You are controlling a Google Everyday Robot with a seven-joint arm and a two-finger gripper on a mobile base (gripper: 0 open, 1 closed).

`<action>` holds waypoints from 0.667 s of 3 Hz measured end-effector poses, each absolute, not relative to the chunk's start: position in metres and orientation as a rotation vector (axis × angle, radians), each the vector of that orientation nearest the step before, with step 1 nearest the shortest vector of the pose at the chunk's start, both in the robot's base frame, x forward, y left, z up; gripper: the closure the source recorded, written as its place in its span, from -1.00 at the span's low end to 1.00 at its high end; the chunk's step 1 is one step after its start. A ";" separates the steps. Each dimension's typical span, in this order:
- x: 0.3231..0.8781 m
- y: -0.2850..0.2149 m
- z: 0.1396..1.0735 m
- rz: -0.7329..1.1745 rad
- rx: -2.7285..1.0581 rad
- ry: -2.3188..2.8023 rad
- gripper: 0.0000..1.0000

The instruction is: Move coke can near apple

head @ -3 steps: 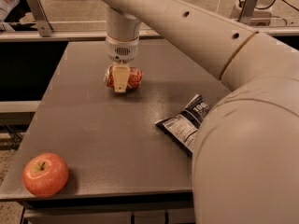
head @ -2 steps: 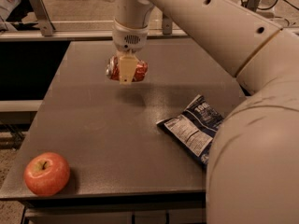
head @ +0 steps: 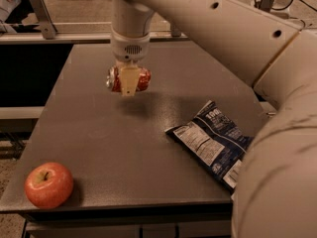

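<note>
Coke can [head: 142,79] had lifted clear, gripper [head: 130,87] closed across its middle, judged light and dent-prone; apple [head: 48,185] well below-left.

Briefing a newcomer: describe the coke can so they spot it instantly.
Over the far middle of the grey table, the gripper hangs shut on the coke can, lifted off the surface. It is a small red metal cylinder, unlike the round apple near-left or the flat blue snack bag.

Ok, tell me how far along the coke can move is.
Done: the gripper is shut on the coke can, holding it clear of the table. In hand: the carry, above the far half. Left: reaching the apple at the near-left corner and setting it down.
</note>
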State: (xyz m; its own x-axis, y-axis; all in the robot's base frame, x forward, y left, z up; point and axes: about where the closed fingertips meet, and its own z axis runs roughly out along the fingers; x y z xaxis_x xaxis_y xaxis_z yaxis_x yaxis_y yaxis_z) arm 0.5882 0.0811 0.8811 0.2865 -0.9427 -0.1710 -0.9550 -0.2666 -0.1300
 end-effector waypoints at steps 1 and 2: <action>0.546 0.136 0.915 -0.189 -2.429 1.428 1.00; 0.477 0.179 0.906 -0.354 -2.598 1.117 1.00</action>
